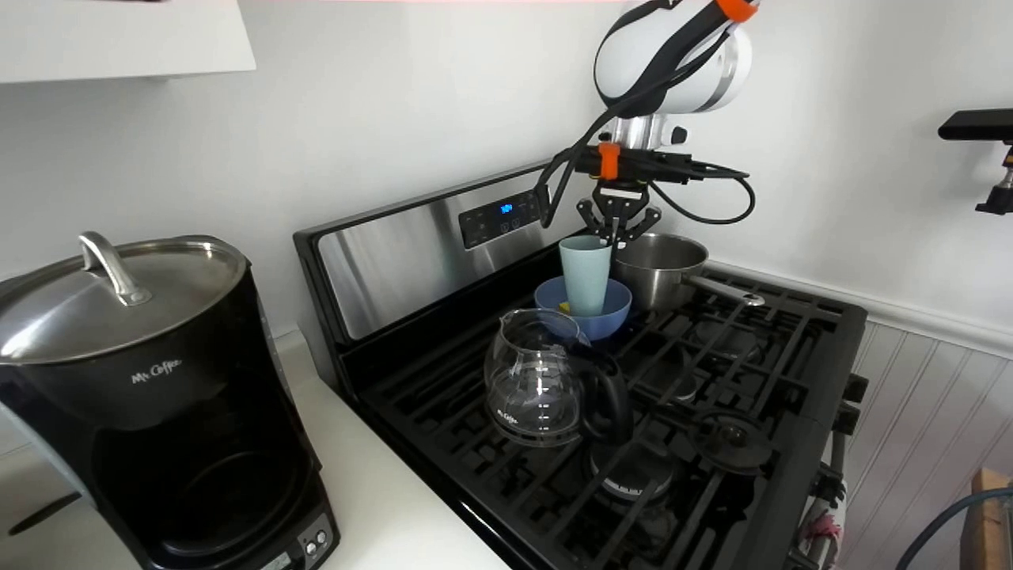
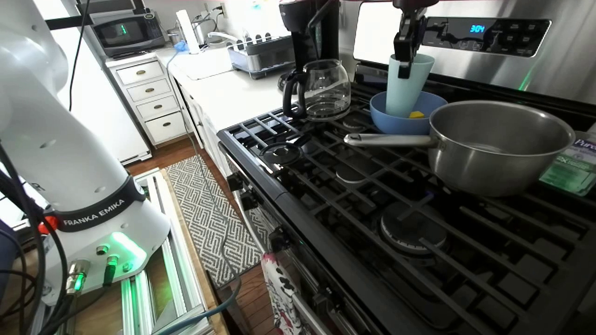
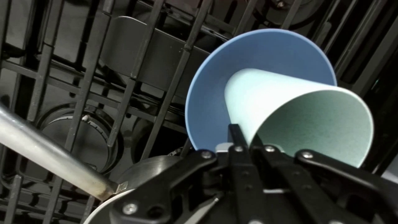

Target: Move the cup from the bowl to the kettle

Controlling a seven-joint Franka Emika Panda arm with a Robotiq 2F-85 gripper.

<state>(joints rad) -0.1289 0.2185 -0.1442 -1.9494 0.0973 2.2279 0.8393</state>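
The pale blue cup [image 1: 586, 277] [image 2: 399, 95] [image 3: 248, 93] has its base inside the blue bowl [image 1: 611, 321] [image 2: 396, 123] and leans a little. I cannot tell whether it rests on the bowl's bottom. The bowl also shows in the wrist view [image 3: 211, 77]. My gripper [image 1: 613, 237] [image 2: 405, 70] [image 3: 245, 132] points down at the cup's rim. It is shut on the cup's wall, one finger inside and one outside. The clear glass kettle [image 1: 534, 388] [image 2: 328, 90] with a black handle stands upright on the stove grate, beside the bowl. It is out of the wrist view.
A grey metal pot [image 1: 649, 289] [image 2: 484, 167] stands beside the bowl, its handle pointing to the stove's front. A small yellow thing [image 2: 416, 114] lies in the bowl. A black coffee maker [image 1: 158, 427] is on the counter. The stove's back panel [image 1: 388, 289] rises behind the bowl.
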